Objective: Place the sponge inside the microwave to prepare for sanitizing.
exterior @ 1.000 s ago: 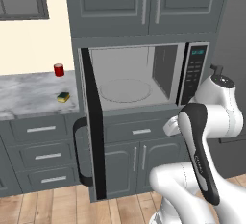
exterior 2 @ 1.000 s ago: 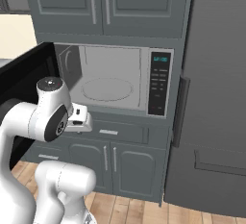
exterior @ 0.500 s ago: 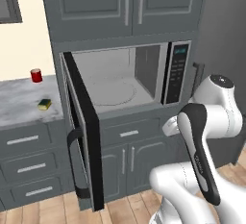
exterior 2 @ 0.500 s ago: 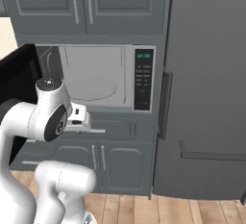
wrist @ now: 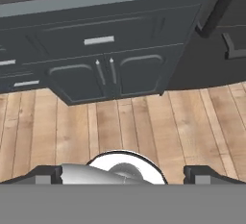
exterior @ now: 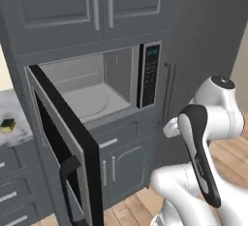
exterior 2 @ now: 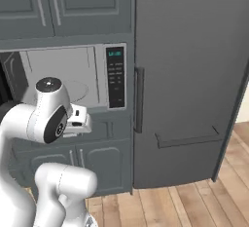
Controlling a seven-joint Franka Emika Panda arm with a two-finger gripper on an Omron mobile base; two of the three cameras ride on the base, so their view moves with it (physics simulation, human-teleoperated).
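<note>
Yellow with a dark green top, the sponge (exterior: 7,123) sits on the marbled grey tabletop (exterior: 14,132) at the far left edge of your left base view, well apart from the arm. The microwave (exterior: 104,87) stands open between them: its black glass door (exterior: 63,150) swings out toward you, and the light grey interior with the round turntable (exterior: 89,101) is bare.

Your tool (wrist: 123,174) has its tips spread as wide as they go, with nothing between them. The hand view looks down past them at the wooden floor (wrist: 144,122) and the grey lower cabinet doors (wrist: 108,76), so the tool hangs above the level of the microwave's floor, in front of the cabinets, tucked close to the robot's body.

What the coming move turns on: the sponge lies to the left of the tool and lower, beyond the open door. I judge that the door stands across the straight path, so you will likely need to bring the tool around its outer edge. The sponge's long axis is too small to read here.
</note>
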